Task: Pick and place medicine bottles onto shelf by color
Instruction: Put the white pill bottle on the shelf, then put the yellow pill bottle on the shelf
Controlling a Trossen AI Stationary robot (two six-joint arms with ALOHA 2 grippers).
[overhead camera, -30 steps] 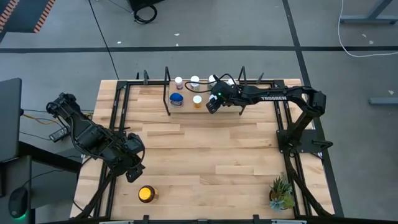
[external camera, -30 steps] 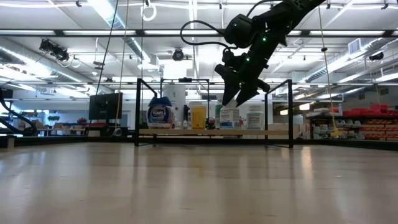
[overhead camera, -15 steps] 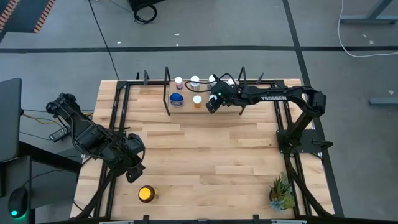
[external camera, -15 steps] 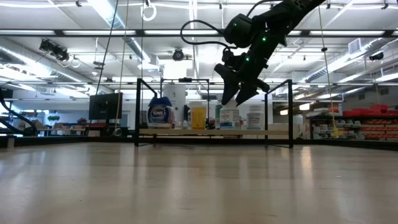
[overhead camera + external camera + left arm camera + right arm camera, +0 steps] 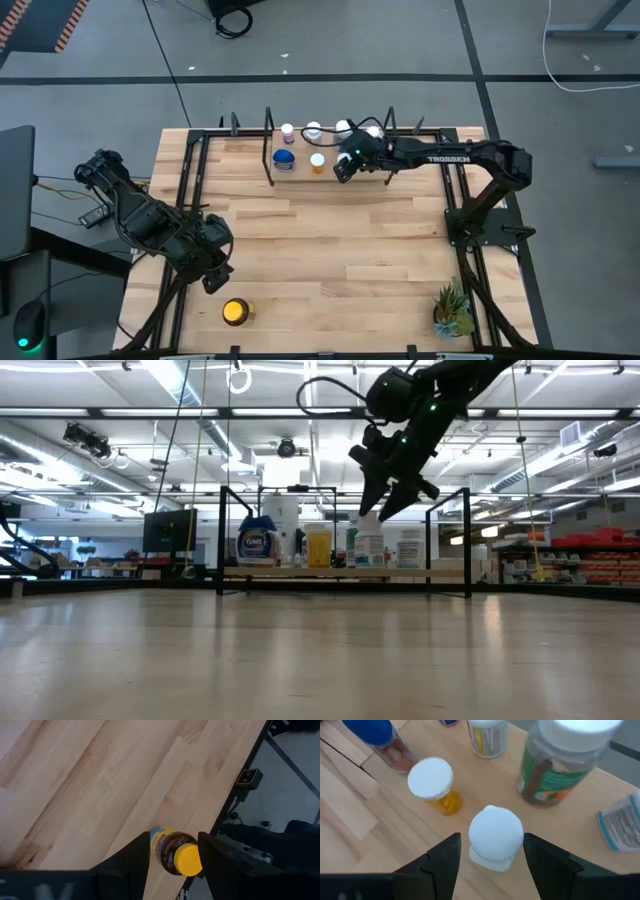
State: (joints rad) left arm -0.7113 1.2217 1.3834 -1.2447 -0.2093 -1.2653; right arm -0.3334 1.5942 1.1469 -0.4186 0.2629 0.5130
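Right tool point(image 5: 341, 168) hung over shelf point(image 5: 300, 172) at far edge of worktop point(image 5: 350, 240), fingers apart astride white-capped bottle point(image 5: 495, 836), not clamping. Left tool point(image 5: 212, 272) near left, fingers apart, high above yellow bottle point(image 5: 235, 312).

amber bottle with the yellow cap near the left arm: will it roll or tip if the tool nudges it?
The amber bottle stands upright on the table below the left tool, near the edge. It looks squat with a broad cap, so a low nudge would probably slide it, not tip it. If knocked over, its round body would likely roll, possibly off the edge.
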